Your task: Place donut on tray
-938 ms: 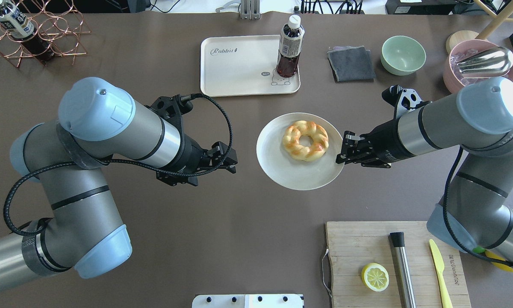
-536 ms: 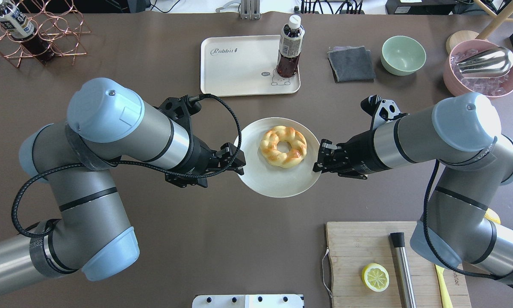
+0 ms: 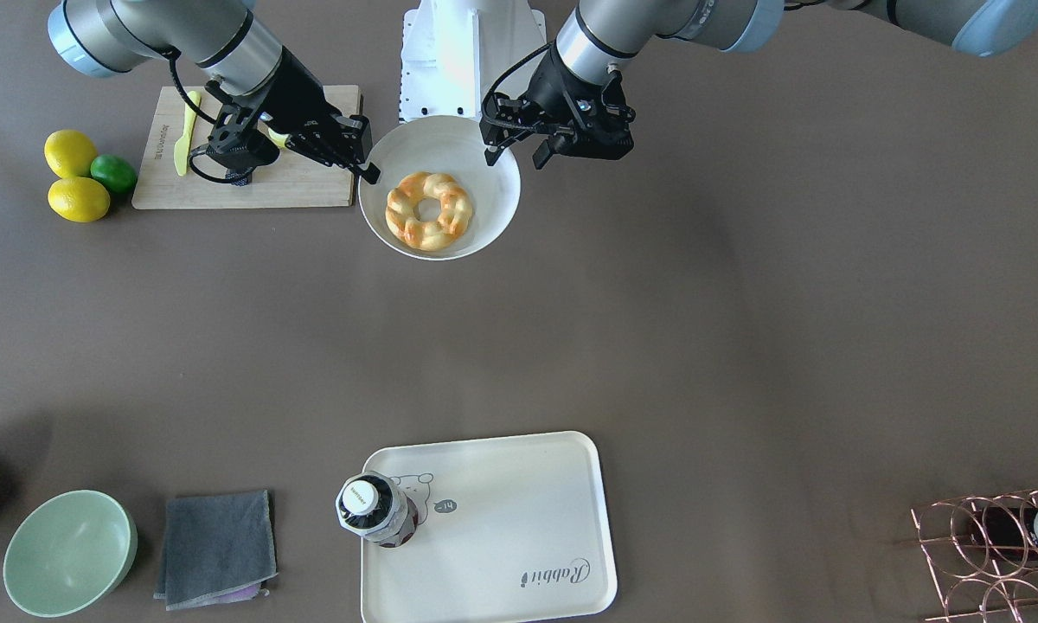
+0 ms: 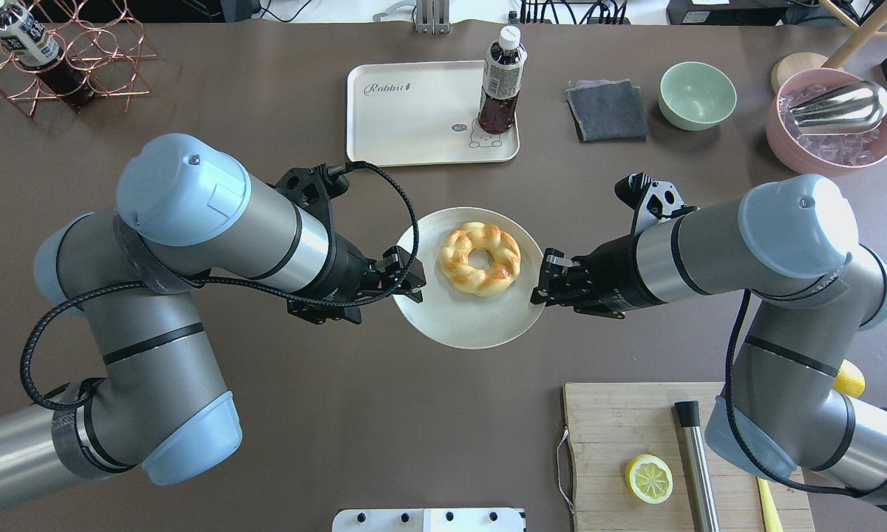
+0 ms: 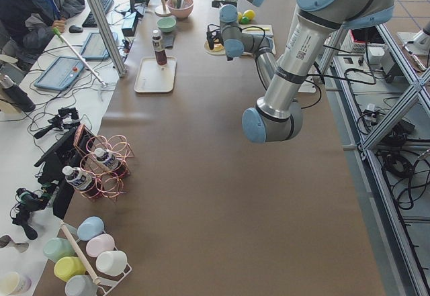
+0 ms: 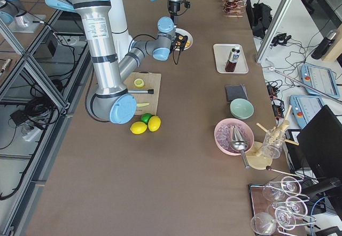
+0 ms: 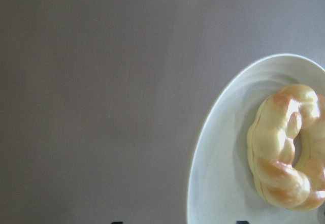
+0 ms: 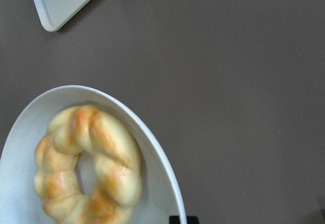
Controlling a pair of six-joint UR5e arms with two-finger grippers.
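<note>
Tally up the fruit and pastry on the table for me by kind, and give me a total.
Donut: 1
Whole lemons: 2
Lime: 1
Lemon slice: 1
Total: 5

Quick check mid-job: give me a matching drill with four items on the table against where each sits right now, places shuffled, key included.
Items
1. donut
2. bottle
3. lemon slice
4. grey cloth

Places
A. on the cutting board
B. beside the green bowl
C. on the white plate
D. on the tray

Pairs: 1-C, 2-D, 3-A, 4-B
</note>
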